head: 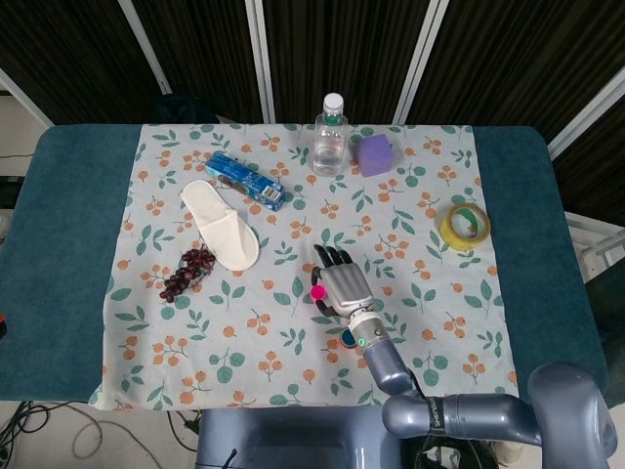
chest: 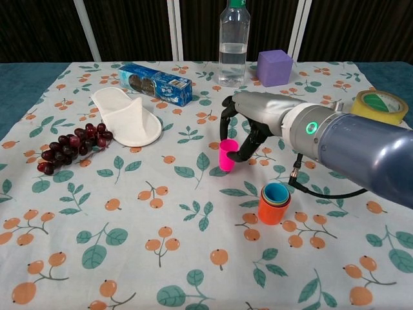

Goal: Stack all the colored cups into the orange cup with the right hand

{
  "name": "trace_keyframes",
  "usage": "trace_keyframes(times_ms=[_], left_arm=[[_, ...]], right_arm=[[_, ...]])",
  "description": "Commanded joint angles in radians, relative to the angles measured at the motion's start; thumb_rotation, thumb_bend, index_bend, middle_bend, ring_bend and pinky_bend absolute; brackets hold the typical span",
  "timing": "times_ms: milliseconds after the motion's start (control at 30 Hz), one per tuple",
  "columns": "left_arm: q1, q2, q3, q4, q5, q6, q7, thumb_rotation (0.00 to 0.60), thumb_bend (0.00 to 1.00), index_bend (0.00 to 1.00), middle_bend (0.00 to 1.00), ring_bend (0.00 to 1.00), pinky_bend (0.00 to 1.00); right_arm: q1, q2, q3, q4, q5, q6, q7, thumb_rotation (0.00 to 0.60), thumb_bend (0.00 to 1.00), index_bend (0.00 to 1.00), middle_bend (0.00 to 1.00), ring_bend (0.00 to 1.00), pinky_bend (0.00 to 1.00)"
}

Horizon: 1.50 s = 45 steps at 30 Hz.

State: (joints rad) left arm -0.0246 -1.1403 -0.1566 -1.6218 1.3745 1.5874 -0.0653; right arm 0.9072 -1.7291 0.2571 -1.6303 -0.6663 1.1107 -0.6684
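The pink cup (chest: 226, 155) (head: 317, 291) is pinched upright between the thumb and fingers of my right hand (chest: 250, 126) (head: 342, 283), just above the flowered cloth. To its lower right stands the orange cup (chest: 273, 208) with other cups nested in it, a teal one innermost. In the head view my wrist covers only the right edge of the stack (head: 348, 339). My left hand shows in neither view.
A white slipper (chest: 126, 116), dark grapes (chest: 70, 147) and a blue box (chest: 155, 82) lie to the left. A water bottle (chest: 233, 40) and purple cube (chest: 273, 67) stand at the back. Yellow tape (chest: 379, 106) lies at the right.
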Motion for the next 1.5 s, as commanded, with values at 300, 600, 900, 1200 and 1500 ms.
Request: trace_keyframes(times_ms=[300,600,900,1200,1500], left_arm=[[0.0,-0.003,0.003,-0.002,0.007,0.003,0.008,0.6,0.75,0.15,0.01,0.0,0.0],[0.0,-0.006,0.006,-0.004,0.012,0.005,0.015,0.6,0.75,0.15,0.01,0.0,0.0],[0.0,-0.006,0.008,-0.005,0.014,0.006,0.018,0.6,0.76,0.15,0.01,0.0,0.0],[0.0,-0.006,0.006,-0.004,0.011,0.005,0.018,0.6,0.75,0.15,0.01,0.0,0.0],[0.0,-0.005,0.005,-0.003,0.01,0.005,0.015,0.6,0.76,0.15,0.01,0.0,0.0]], right_arm=[[-0.117,0.216,-0.117,-0.335,-0.175,0.137,-0.013,0.6,0.46,0.49,0.0,0.03,0.12],[-0.223,0.301,-0.245,-0.457,-0.353,0.198,0.04,0.6,0.46,0.49,0.0,0.03,0.12],[-0.281,0.305,-0.29,-0.431,-0.436,0.204,0.08,0.6,0.46,0.49,0.0,0.03,0.12],[-0.298,0.288,-0.282,-0.401,-0.443,0.176,0.094,0.6,0.46,0.49,0.0,0.03,0.12],[-0.304,0.26,-0.262,-0.374,-0.431,0.149,0.087,0.6,0.46,0.49,0.0,0.03,0.12]])
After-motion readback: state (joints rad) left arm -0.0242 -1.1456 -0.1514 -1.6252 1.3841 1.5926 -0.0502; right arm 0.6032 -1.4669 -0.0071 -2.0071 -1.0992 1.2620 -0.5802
